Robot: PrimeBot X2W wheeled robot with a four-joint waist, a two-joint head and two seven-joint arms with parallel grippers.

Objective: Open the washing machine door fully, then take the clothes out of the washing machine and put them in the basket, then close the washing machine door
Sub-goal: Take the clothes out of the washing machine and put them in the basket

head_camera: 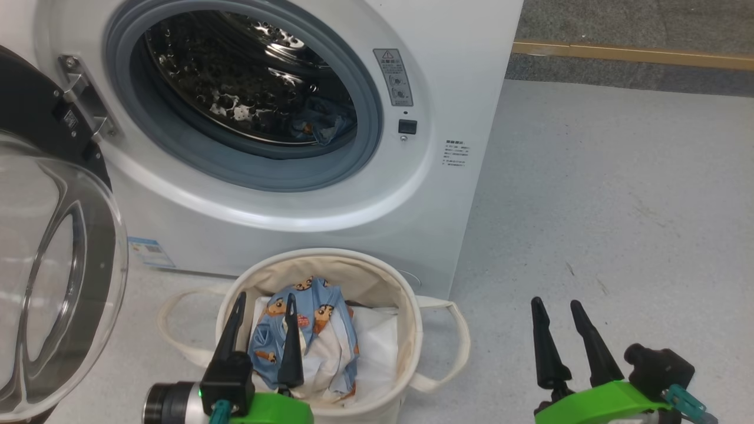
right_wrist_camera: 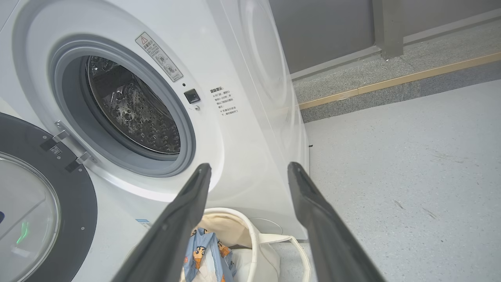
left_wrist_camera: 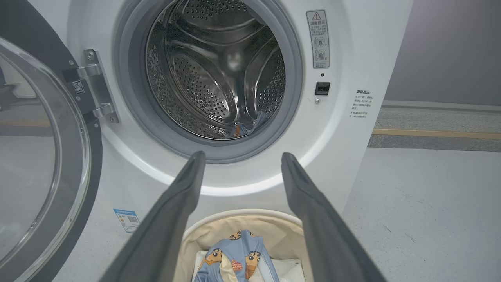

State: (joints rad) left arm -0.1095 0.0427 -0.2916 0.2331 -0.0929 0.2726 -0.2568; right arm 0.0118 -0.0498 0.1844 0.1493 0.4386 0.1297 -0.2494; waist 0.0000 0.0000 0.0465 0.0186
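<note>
From here I see a pale grey speckled floor [head_camera: 618, 194] with faint scuffs. A brass-coloured strip [head_camera: 630, 54] edges a rough stone step [head_camera: 618, 23]. Nearer me lies a white sheet [head_camera: 377, 347].

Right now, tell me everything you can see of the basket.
The basket is a round cream canvas tub, soft-walled, upright and open-topped, with a looped strap handle on each side. It stands on the grey floor just in front of the washer, below the drum opening; whether they touch I cannot tell. Inside lie the blue printed clothes on a white sheet. The open left tool shows over its near rim; contact is unclear.
</note>
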